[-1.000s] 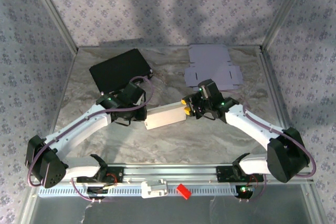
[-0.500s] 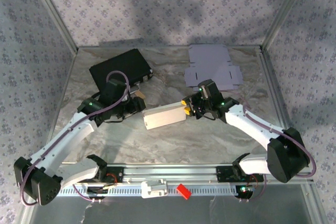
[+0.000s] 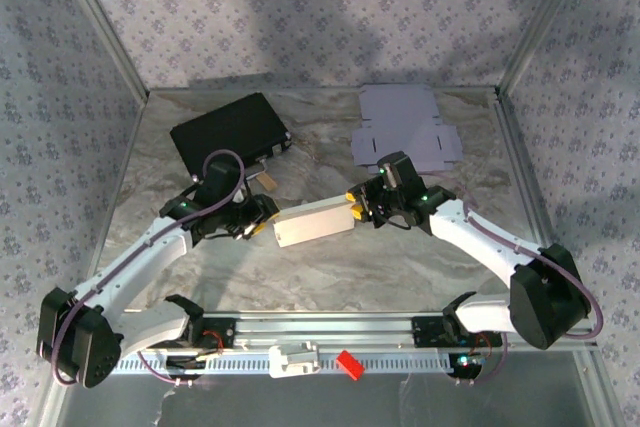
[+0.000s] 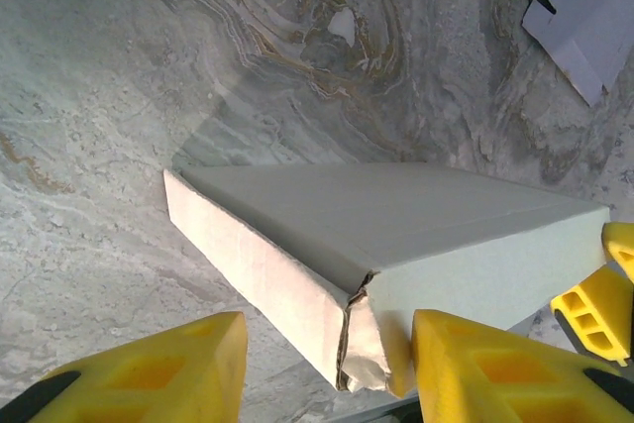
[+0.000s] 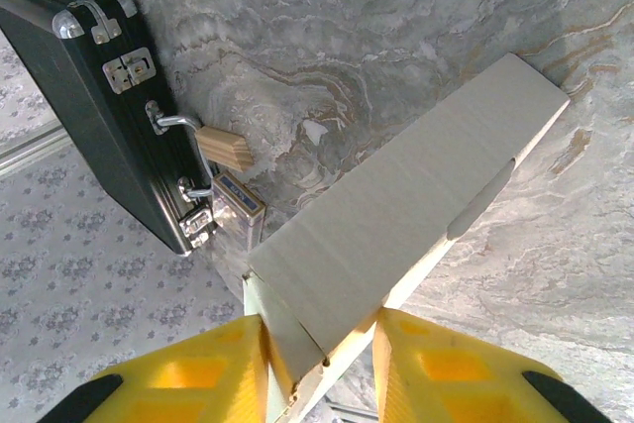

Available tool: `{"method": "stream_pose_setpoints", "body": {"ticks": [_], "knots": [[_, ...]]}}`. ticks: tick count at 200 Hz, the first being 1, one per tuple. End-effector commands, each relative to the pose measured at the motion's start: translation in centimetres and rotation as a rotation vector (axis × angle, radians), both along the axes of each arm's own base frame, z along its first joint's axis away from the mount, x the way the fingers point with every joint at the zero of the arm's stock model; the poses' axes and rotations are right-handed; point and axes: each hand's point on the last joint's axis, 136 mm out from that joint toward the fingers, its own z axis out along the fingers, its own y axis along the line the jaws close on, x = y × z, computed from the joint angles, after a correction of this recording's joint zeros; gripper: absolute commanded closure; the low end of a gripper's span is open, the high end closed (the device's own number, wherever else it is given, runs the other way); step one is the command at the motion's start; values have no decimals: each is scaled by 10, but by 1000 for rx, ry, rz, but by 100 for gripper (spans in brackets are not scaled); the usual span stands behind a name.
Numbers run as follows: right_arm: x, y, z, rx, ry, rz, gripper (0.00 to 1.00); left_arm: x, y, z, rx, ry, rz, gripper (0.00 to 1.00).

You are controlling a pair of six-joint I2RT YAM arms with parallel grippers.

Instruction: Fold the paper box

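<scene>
The white paper box (image 3: 313,220) lies folded into a long closed shape at the table's middle. My right gripper (image 3: 356,207) is shut on its right end. In the right wrist view the yellow fingers (image 5: 188,373) pinch the end of the box (image 5: 406,215) from both sides, around the gripper's midpoint (image 5: 319,364). My left gripper (image 3: 258,222) stands open at the box's left end. In the left wrist view a torn, crumpled corner of the box (image 4: 396,235) sits between the spread fingers (image 4: 149,373), near the gripper's midpoint (image 4: 327,373) and close to the right finger.
A black case (image 3: 228,132) lies at the back left, with a wooden block (image 3: 266,179) and a small blue-labelled pack (image 5: 233,207) beside it. A flat unfolded lilac box blank (image 3: 405,127) lies at the back right. A red piece (image 3: 347,363) sits on the front rail.
The left gripper drew back from the box's left end toward the case, then came down to that end again, open. The right gripper and the box stayed put.
</scene>
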Motion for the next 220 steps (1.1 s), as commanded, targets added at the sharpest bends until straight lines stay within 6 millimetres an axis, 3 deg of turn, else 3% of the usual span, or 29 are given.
{"method": "stream_pose_setpoints", "body": {"ticks": [1,117,143,193,204,220], "knots": [[-24,-14,-32,-92,121,12,68,-2,0,6,-36,-23,4,53],[-53,-30,-58,-214,301,63,70,-29,6,-41,34,24,-125,65],[-61,-34,-66,-239,352,71,75,-35,8,-54,61,41,-150,70],[-63,-37,-64,-268,370,82,79,-36,8,-57,72,40,-160,72],[-63,-37,-60,-271,370,83,77,-36,8,-56,73,39,-162,72],[-59,-37,-53,-257,346,73,64,-35,8,-53,77,31,-162,72]]}}
